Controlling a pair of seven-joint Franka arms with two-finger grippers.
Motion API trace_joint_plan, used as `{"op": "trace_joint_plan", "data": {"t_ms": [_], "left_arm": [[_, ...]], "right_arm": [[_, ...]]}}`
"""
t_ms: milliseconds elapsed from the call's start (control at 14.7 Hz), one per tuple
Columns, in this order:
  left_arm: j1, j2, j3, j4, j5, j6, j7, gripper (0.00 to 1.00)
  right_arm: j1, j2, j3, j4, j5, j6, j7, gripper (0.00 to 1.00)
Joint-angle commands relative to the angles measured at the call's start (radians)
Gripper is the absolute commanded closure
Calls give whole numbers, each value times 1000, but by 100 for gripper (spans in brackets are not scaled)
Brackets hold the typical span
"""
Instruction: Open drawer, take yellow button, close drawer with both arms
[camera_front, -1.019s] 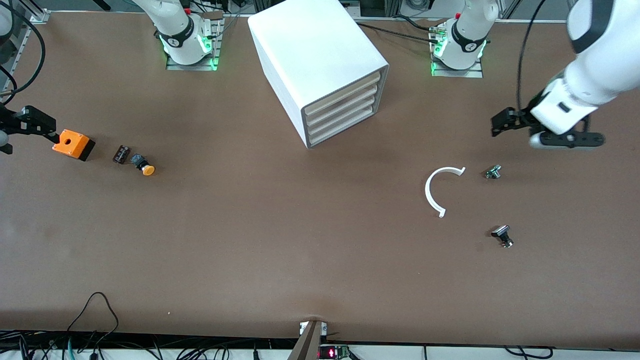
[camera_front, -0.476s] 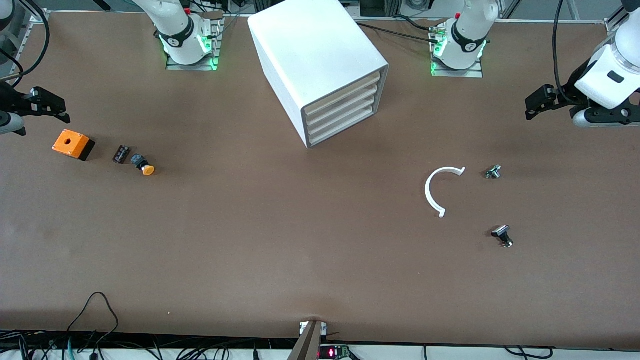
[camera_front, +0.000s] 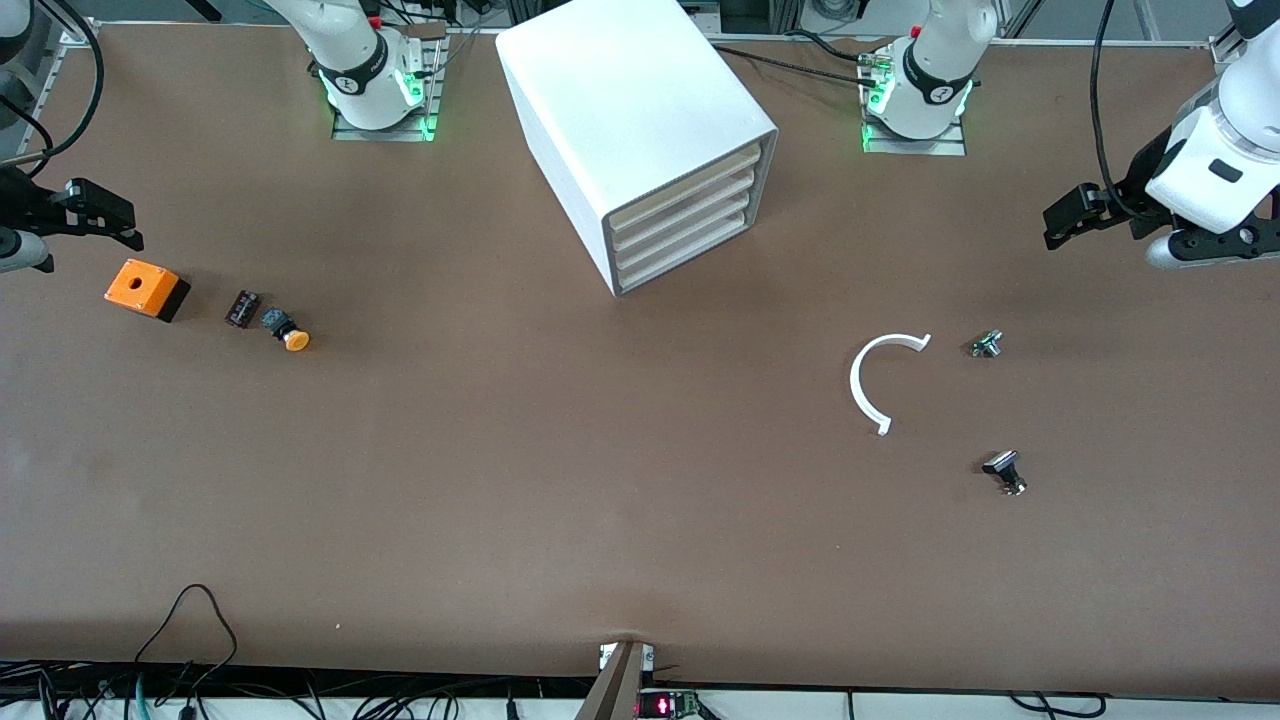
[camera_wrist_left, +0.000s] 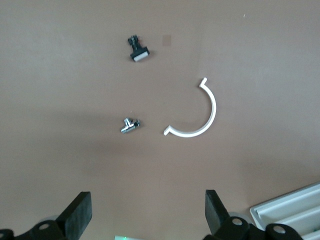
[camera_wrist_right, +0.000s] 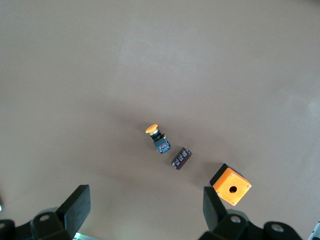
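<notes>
Nearest the front camera, toward the left arm's end of the table, lies a small black part with a pale cap (camera_front: 1003, 470); farther from the camera are a white curved strip (camera_front: 873, 380) and, beside it, a small silver fitting (camera_front: 986, 344). At the right arm's end the button (camera_front: 287, 332) lies on its side on the bare table, out in the open, with a small dark block (camera_front: 243, 308) just beside it and an orange box with a hole (camera_front: 146, 289) a little farther toward the table's edge. The left gripper (camera_front: 1075, 215) hangs high over the table at its own end, jaws spread wide and empty, as the left wrist view shows; the right gripper (camera_front: 98, 210) hangs near the orange box, its jaws likewise apart and holding nothing. Farthest from the camera, between the two bases, stands the cabinet (camera_front: 630, 120) with all four drawers flush; the drawer (camera_front: 690, 178), the uppermost, is shut. The button still lies on the table and the drawer is closed, so the task looks unfinished, and more remains than parking both arms.
</notes>
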Motion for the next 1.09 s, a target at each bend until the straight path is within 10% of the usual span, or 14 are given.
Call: {"op": "trace_joint_plan", "data": {"t_ms": [0, 1019], "left_arm": [[-2, 56, -4, 49, 28, 34, -10, 0], [3, 90, 5, 106, 37, -27, 37, 0]], "right_arm": [[10, 21, -1, 26, 14, -4, 25, 0], [10, 10, -1, 37, 16, -32, 26, 0]]}}
